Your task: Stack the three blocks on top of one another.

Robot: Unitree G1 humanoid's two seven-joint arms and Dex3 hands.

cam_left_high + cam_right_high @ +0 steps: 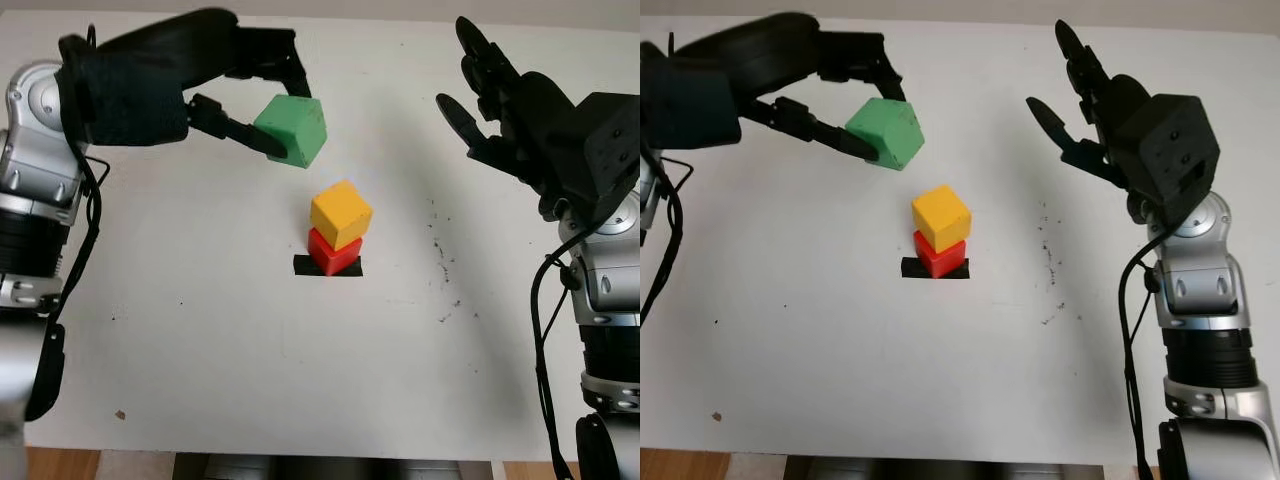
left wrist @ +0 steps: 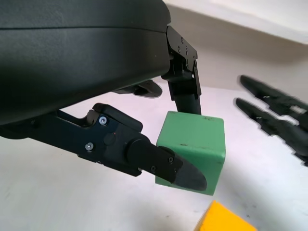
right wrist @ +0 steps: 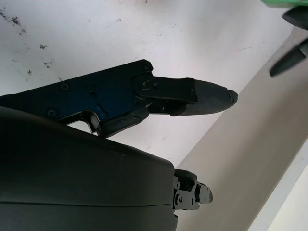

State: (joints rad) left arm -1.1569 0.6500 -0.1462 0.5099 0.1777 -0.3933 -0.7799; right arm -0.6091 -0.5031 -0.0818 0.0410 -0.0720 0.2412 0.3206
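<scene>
My left hand is shut on a green block, held in the air up and to the left of the stack. In the left wrist view the green block sits pinched between black fingers. A yellow block rests skewed on a red block, which stands on a black mark at the table's middle. My right hand is open, raised over the table's far right, well away from the blocks.
The white table carries dark scuff marks to the right of the stack. Its front edge runs along the bottom, with a small brown speck near the front left corner.
</scene>
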